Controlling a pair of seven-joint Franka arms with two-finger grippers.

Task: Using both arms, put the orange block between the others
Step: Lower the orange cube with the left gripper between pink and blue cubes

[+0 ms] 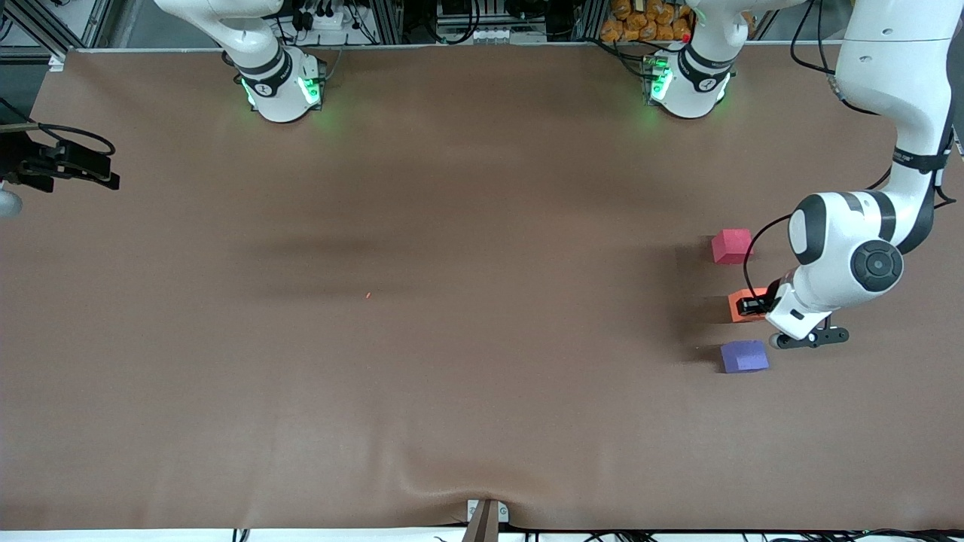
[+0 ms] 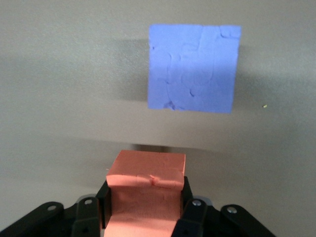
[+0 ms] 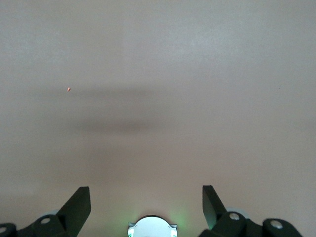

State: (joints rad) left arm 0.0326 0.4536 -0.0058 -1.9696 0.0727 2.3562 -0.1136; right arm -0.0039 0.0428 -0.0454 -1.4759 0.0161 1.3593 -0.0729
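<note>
The orange block (image 1: 738, 312) (image 2: 145, 173) sits in my left gripper (image 1: 751, 306) (image 2: 145, 197), which is shut on it, one black finger against each side. It is low over the table, in the gap between the pinkish-red cube (image 1: 731, 246), farther from the front camera, and the purple cube (image 1: 744, 356) (image 2: 192, 69), nearer to it. The three line up at the left arm's end of the table. Whether the block touches the table I cannot tell. My right gripper (image 3: 146, 190) waits open over bare table, nothing between its fingers.
Brown cloth covers the table (image 1: 452, 376). A tiny orange speck (image 1: 368, 295) (image 3: 68, 89) lies mid-table. Black hardware with a cable (image 1: 68, 162) juts in at the right arm's end. The right arm's green-lit base (image 1: 280, 89) (image 3: 151, 226) and the left arm's base (image 1: 689, 83) stand along the back edge.
</note>
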